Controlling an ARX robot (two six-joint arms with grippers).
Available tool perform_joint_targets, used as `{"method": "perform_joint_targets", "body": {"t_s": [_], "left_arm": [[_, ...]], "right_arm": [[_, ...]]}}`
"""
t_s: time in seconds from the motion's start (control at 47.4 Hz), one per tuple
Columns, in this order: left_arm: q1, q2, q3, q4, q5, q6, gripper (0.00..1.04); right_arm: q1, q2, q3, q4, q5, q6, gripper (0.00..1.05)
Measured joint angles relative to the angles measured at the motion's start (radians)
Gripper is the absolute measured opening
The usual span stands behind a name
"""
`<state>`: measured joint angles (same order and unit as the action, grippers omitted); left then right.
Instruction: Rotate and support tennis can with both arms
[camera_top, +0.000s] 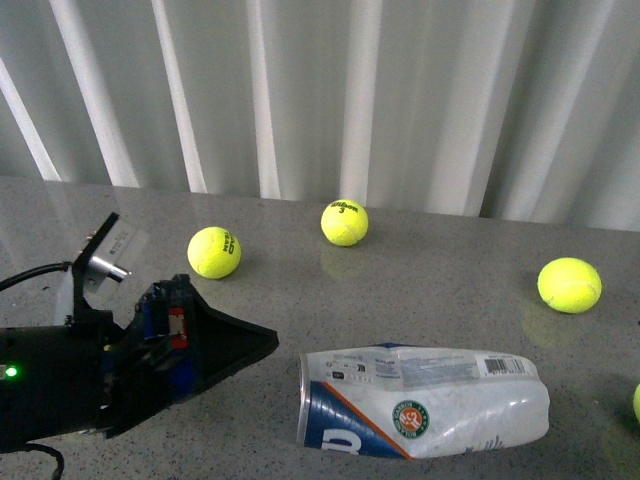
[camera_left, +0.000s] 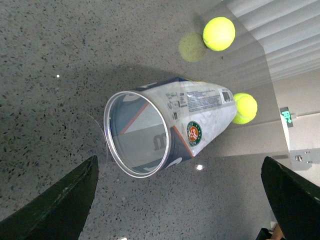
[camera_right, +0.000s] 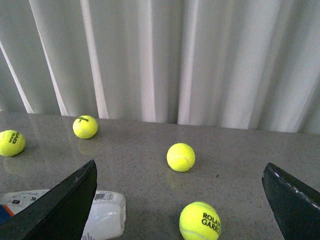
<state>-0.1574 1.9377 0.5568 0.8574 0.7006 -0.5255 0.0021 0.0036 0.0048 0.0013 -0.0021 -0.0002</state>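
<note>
The tennis can (camera_top: 425, 402) lies on its side on the grey table, silver rim and open mouth pointing left and its far end crumpled. In the front view my left gripper (camera_top: 245, 350) is open just left of that rim, apart from it. The left wrist view looks into the can's (camera_left: 180, 120) empty mouth, and the left gripper (camera_left: 177, 210) has both black fingers (camera_left: 60, 205) spread wide short of it. In the right wrist view my right gripper (camera_right: 179, 197) is open and empty, with the can's closed end (camera_right: 107, 215) by one finger. The right arm is out of the front view.
Yellow tennis balls lie loose: one (camera_top: 214, 252) behind the left arm, one (camera_top: 344, 222) at the back centre, one (camera_top: 569, 285) at the right. One more ball lies ahead of the right gripper. A white curtain (camera_top: 400, 90) hangs behind the table.
</note>
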Motion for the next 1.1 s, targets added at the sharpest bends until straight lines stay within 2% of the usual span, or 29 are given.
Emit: {"method": "perform_joint_targets", "body": {"t_s": [0.675, 0.928, 1.097], "left_arm": [[-0.092, 0.168, 0.137, -0.011, -0.01, -0.018, 0.98], [-0.147, 0.246, 0.185, 0.044, -0.008, -0.085, 0.98], [-0.166, 0.292, 0.222, 0.135, -0.015, -0.172, 0.98]], "right_arm": [[0.0, 0.0, 0.0, 0.0, 0.0, 0.0, 0.98], [0.0, 0.0, 0.0, 0.0, 0.0, 0.0, 0.98], [0.0, 0.0, 0.0, 0.0, 0.0, 0.0, 0.98]]}}
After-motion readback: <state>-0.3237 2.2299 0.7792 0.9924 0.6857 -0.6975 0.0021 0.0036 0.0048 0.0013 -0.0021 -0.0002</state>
